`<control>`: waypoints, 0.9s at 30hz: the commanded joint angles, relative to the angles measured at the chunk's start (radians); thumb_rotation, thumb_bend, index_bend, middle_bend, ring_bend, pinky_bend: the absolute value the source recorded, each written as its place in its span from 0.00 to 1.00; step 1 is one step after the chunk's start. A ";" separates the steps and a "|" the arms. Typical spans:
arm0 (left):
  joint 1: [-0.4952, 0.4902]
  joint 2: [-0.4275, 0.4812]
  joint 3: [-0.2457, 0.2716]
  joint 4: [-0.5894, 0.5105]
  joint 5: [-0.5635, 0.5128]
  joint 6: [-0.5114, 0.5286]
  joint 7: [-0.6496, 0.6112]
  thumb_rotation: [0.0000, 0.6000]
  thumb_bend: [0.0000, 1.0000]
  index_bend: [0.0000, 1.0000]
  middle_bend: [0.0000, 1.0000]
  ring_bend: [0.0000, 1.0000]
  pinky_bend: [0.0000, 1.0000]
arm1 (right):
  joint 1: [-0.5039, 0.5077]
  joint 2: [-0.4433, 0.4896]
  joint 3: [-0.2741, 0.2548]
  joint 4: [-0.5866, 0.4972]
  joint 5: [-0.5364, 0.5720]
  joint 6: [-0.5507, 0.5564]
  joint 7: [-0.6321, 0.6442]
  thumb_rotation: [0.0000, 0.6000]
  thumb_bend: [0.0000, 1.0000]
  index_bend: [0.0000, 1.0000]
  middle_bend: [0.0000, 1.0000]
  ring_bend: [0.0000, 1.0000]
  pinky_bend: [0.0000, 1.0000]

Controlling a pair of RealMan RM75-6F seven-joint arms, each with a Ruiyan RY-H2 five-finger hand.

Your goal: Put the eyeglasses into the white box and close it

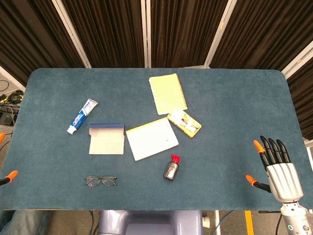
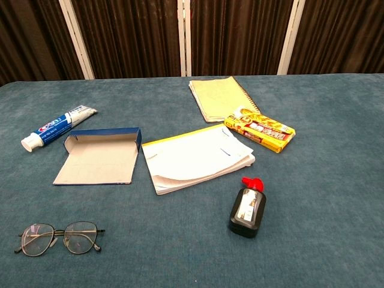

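Eyeglasses [image 2: 60, 237]: folded, lying flat on table [image 1: 234, 107], nearer the robot than white box, apart from it.
White box [image 2: 99, 158]: landmark; lies flat with its flap open, blue edge on the far side, pale interior showing.
Toothpaste tube [image 1: 81, 116]: left of white box and farther back, lying diagonally, cap toward the near-left.
Yellow-edged pad [image 2: 198, 157]: just right of white box, white sheets on top.
Ink bottle [image 2: 248, 207]: right of white box and nearer the robot, black body, red cap.
Spiral notebook [image 1: 167, 93]: right of white box, farther back.
Yellow packet [image 2: 260, 129]: right of white box, beyond the pad.
Right hand [image 1: 276, 169]: far right of white box at table edge, fingers extended and apart, holding nothing.
Left hand [image 1: 6, 177]: only orange fingertips visible at frame edge, left of white box; finger state cannot be determined.
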 commanded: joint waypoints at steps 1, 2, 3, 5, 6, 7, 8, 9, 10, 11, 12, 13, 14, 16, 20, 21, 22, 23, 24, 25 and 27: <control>-0.002 -0.001 0.000 -0.001 0.000 -0.003 0.004 1.00 0.00 0.00 0.00 0.00 0.00 | -0.001 0.002 0.000 0.000 0.002 0.001 0.002 1.00 0.00 0.00 0.00 0.00 0.00; -0.003 -0.003 0.001 -0.001 0.000 -0.006 0.007 1.00 0.00 0.00 0.00 0.00 0.00 | -0.002 0.003 0.000 0.000 0.002 0.003 0.004 1.00 0.00 0.00 0.00 0.00 0.00; -0.004 -0.004 0.001 0.000 0.000 -0.009 0.011 1.00 0.00 0.00 0.00 0.00 0.00 | -0.003 0.004 0.001 0.000 0.002 0.006 0.007 1.00 0.00 0.00 0.00 0.00 0.00; -0.005 -0.006 0.003 0.000 -0.002 -0.013 0.017 1.00 0.00 0.00 0.00 0.00 0.00 | -0.004 0.006 0.002 0.000 0.003 0.009 0.012 1.00 0.00 0.00 0.00 0.00 0.00; -0.006 -0.007 0.003 0.001 -0.002 -0.013 0.018 1.00 0.00 0.00 0.00 0.00 0.00 | -0.004 0.006 0.003 -0.001 0.003 0.008 0.012 1.00 0.00 0.00 0.00 0.00 0.00; -0.006 -0.009 0.003 0.002 -0.002 -0.014 0.018 1.00 0.00 0.00 0.00 0.00 0.00 | -0.003 0.006 0.004 -0.001 0.005 0.006 0.011 1.00 0.00 0.00 0.00 0.00 0.00; -0.007 -0.010 0.005 0.004 -0.001 -0.018 0.018 1.00 0.00 0.00 0.00 0.00 0.00 | -0.002 0.006 0.004 -0.002 0.006 0.004 0.011 1.00 0.00 0.00 0.00 0.00 0.00; -0.008 -0.011 0.006 0.004 0.000 -0.021 0.018 1.00 0.00 0.00 0.00 0.00 0.00 | -0.002 0.007 0.004 -0.003 0.007 0.004 0.011 1.00 0.00 0.00 0.00 0.00 0.00; -0.010 -0.012 0.012 0.002 0.004 -0.030 0.014 1.00 0.00 0.00 0.00 0.00 0.00 | -0.002 0.008 0.005 -0.004 0.009 0.004 0.013 1.00 0.00 0.00 0.00 0.00 0.00; -0.015 -0.013 0.018 -0.001 0.010 -0.043 0.010 1.00 0.00 0.00 0.00 0.00 0.00 | -0.002 0.008 0.006 -0.006 0.009 0.005 0.015 1.00 0.00 0.00 0.00 0.00 0.00; -0.023 -0.016 0.026 -0.003 0.019 -0.063 0.009 1.00 0.00 0.00 0.00 0.00 0.00 | -0.002 0.010 0.007 -0.008 0.010 0.007 0.019 1.00 0.00 0.00 0.00 0.00 0.00; -0.040 -0.027 0.037 -0.007 0.031 -0.099 0.018 1.00 0.00 0.00 0.00 0.00 0.00 | -0.004 0.013 0.007 -0.011 0.010 0.010 0.025 1.00 0.00 0.00 0.00 0.00 0.00; -0.051 -0.034 0.042 -0.013 0.031 -0.126 0.027 1.00 0.00 0.00 0.00 0.00 0.00 | -0.005 0.015 0.007 -0.011 0.009 0.012 0.030 1.00 0.00 0.00 0.00 0.00 0.00; -0.066 -0.041 0.045 -0.026 0.026 -0.159 0.032 1.00 0.00 0.04 0.00 0.00 0.00 | -0.005 0.018 0.007 -0.011 0.010 0.013 0.035 1.00 0.00 0.00 0.00 0.00 0.00; -0.139 -0.079 0.046 -0.063 -0.004 -0.300 0.024 1.00 0.00 0.25 0.00 0.00 0.00 | -0.005 0.027 0.011 -0.016 0.013 0.016 0.058 1.00 0.00 0.00 0.00 0.00 0.00; -0.152 -0.086 0.044 -0.067 -0.018 -0.326 0.030 1.00 0.01 0.28 0.00 0.00 0.00 | -0.005 0.029 0.011 -0.016 0.013 0.016 0.061 1.00 0.00 0.00 0.00 0.00 0.00; -0.171 -0.098 0.038 -0.073 -0.042 -0.361 0.046 1.00 0.03 0.33 0.00 0.00 0.00 | -0.005 0.030 0.010 -0.015 0.012 0.015 0.065 1.00 0.00 0.00 0.00 0.00 0.00; -0.183 -0.107 0.033 -0.077 -0.060 -0.381 0.061 1.00 0.06 0.36 0.00 0.00 0.00 | -0.005 0.031 0.010 -0.014 0.013 0.014 0.068 1.00 0.00 0.00 0.00 0.00 0.00; -0.205 -0.128 0.022 -0.084 -0.094 -0.413 0.094 1.00 0.09 0.38 0.00 0.00 0.00 | -0.004 0.033 0.009 -0.014 0.013 0.012 0.073 1.00 0.00 0.00 0.00 0.00 0.00; -0.230 -0.157 0.012 -0.091 -0.120 -0.447 0.121 1.00 0.14 0.41 0.00 0.00 0.00 | -0.004 0.034 0.009 -0.013 0.014 0.010 0.077 1.00 0.00 0.00 0.00 0.00 0.00; -0.260 -0.201 -0.008 -0.097 -0.189 -0.479 0.186 1.00 0.20 0.42 0.00 0.00 0.00 | -0.003 0.035 0.007 -0.012 0.014 0.008 0.080 1.00 0.00 0.00 0.00 0.00 0.00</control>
